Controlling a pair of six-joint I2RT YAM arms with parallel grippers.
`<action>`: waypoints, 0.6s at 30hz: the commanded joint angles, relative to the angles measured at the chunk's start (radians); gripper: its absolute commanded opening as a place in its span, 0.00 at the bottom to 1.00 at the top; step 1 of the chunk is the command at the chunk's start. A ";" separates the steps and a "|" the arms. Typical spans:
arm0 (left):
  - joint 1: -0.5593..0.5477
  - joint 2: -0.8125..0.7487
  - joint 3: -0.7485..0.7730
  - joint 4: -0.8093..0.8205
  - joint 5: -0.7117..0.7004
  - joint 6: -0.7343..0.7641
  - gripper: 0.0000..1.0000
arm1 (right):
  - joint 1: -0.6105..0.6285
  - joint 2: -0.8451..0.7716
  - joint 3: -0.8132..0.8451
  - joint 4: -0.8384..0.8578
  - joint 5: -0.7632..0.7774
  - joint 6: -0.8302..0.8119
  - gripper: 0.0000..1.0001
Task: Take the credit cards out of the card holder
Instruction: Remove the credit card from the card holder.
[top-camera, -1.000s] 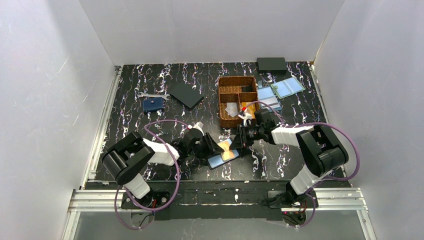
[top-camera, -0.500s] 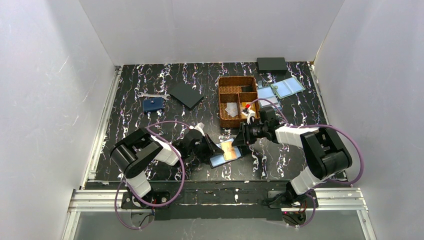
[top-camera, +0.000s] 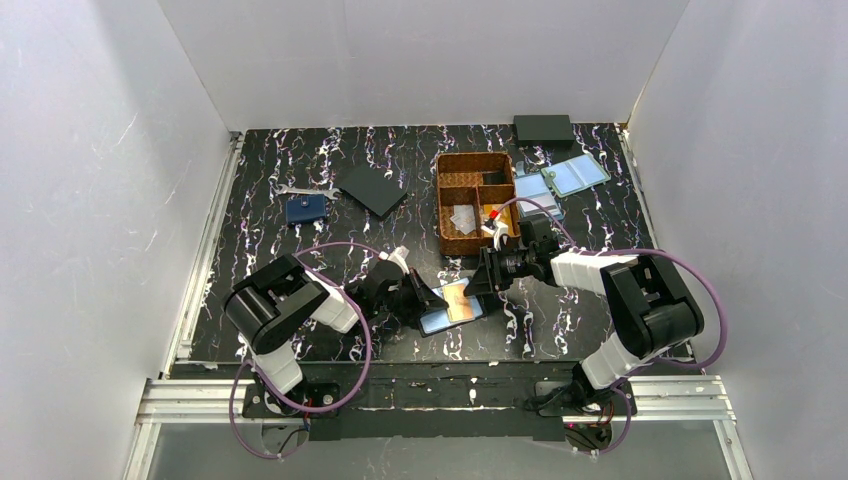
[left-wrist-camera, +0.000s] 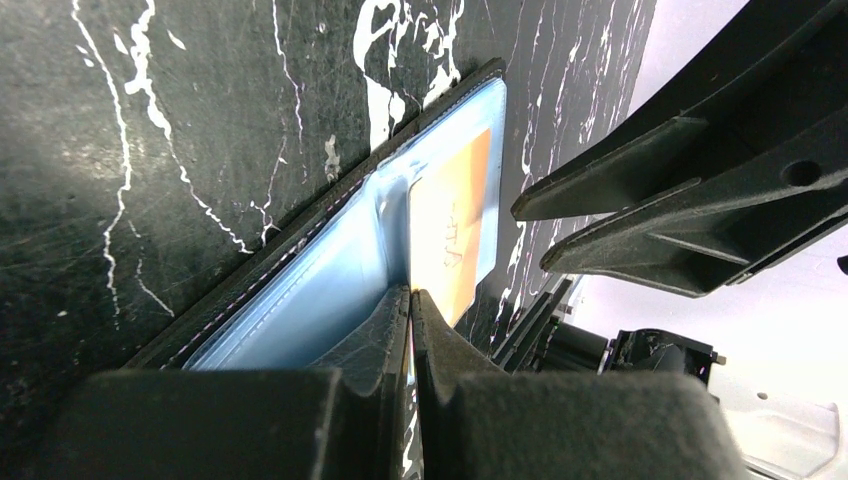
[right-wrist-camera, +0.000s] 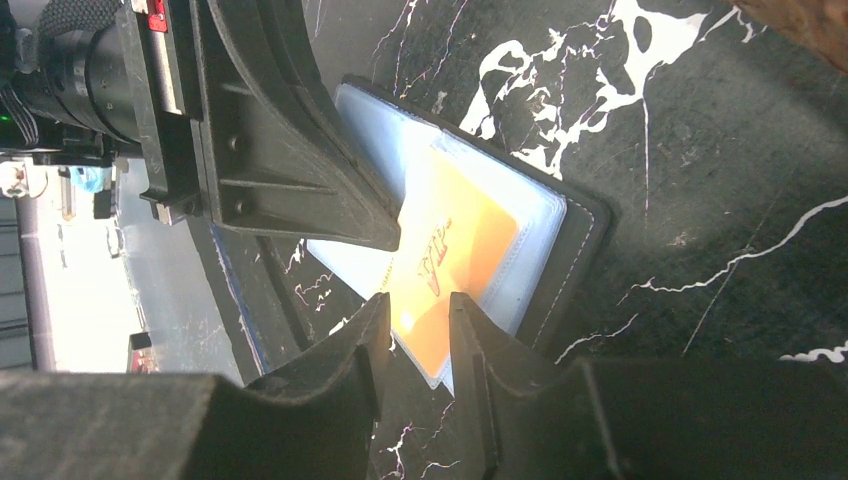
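While orange card (right-wrist-camera: 455, 245) sits in card holder (right-wrist-camera: 578, 235), L gripper (left-wrist-camera: 410, 296) is closed, R gripper (right-wrist-camera: 418, 312) narrowly parted.

Left arm (top-camera: 268, 308): wearing black joint housings, with a white link behind the jaws.
Right arm (top-camera: 585, 270): wearing matching black-and-white shells.
Cables (top-camera: 338, 244): purple, looping behind the jaws.
Jaws: showing matte black plastic.
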 joint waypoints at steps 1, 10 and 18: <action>0.002 0.022 0.001 -0.003 0.027 0.024 0.00 | -0.001 0.023 0.019 0.024 0.002 0.017 0.35; 0.003 0.033 0.000 0.013 0.034 0.017 0.00 | 0.006 0.043 0.022 0.002 0.077 0.019 0.34; 0.002 0.046 0.006 0.020 0.045 0.006 0.08 | 0.013 0.058 0.023 0.005 0.038 0.028 0.32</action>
